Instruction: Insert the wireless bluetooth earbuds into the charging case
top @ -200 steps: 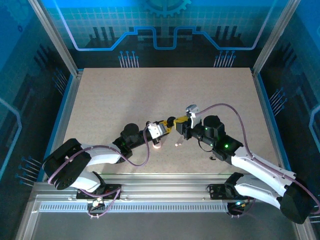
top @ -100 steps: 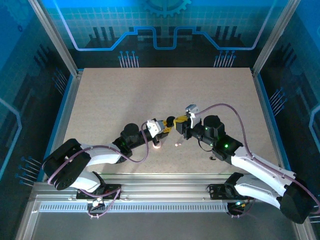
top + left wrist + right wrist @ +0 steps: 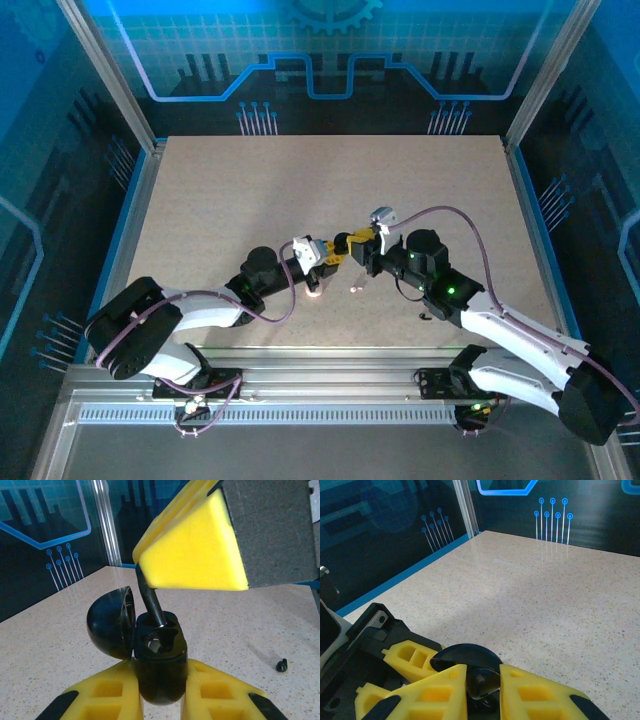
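My left gripper (image 3: 161, 680) is shut on the black charging case (image 3: 159, 647), whose round lid (image 3: 112, 624) stands open to the left. My right gripper (image 3: 482, 674) is shut on a black earbud (image 3: 489, 682) over the case's sockets. In the left wrist view the earbud's stem (image 3: 151, 601) reaches down from the right gripper's yellow finger (image 3: 195, 550) into the far socket. The near socket looks open. From above, both grippers (image 3: 345, 246) meet at the table's middle.
A small black earbud (image 3: 282, 665) lies loose on the table to the right, seen from above as a dark speck (image 3: 425, 317). A pinkish round spot (image 3: 315, 292) and a tiny whitish spot of reflected light lie just in front of the grippers.
The left wrist has shifted slightly back and left, uncovering more of the pinkish spot. Both grips are unchanged.
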Available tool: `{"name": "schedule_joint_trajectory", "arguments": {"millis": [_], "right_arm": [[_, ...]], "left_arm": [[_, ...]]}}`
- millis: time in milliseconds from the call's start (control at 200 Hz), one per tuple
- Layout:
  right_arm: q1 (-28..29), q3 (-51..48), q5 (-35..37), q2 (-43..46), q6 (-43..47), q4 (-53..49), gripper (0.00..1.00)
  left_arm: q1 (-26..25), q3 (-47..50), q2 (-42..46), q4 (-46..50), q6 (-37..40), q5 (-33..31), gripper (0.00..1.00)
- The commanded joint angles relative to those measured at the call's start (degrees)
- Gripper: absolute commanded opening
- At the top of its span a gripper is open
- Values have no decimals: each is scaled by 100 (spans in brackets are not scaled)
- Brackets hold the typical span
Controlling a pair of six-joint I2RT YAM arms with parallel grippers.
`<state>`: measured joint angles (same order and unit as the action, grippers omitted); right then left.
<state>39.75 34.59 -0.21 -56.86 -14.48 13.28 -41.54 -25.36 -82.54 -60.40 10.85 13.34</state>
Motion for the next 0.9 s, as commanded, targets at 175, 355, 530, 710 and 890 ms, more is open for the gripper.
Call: {"name": "schedule_joint_trajectory", "arguments": {"millis": [175,355,530,710,890], "right_arm": [[82,233,53,-108,136,184,20],[92,233,68,-6,230,28,20],[93,182,92,99,253,-84,20],[103,145,151,216,279,-190,20],[95,179,137,308,344,-295,20]], "left_arm": [[-51,-197,-163,-579,-501,171,10],[-52,-197,-210,-749,-626,93,10],[-47,-197,-220,-858,-698,22,10],[-44,-208,-265,-908,-742,6,10],[-46,-225,-280,-909,-743,19,10]]}}
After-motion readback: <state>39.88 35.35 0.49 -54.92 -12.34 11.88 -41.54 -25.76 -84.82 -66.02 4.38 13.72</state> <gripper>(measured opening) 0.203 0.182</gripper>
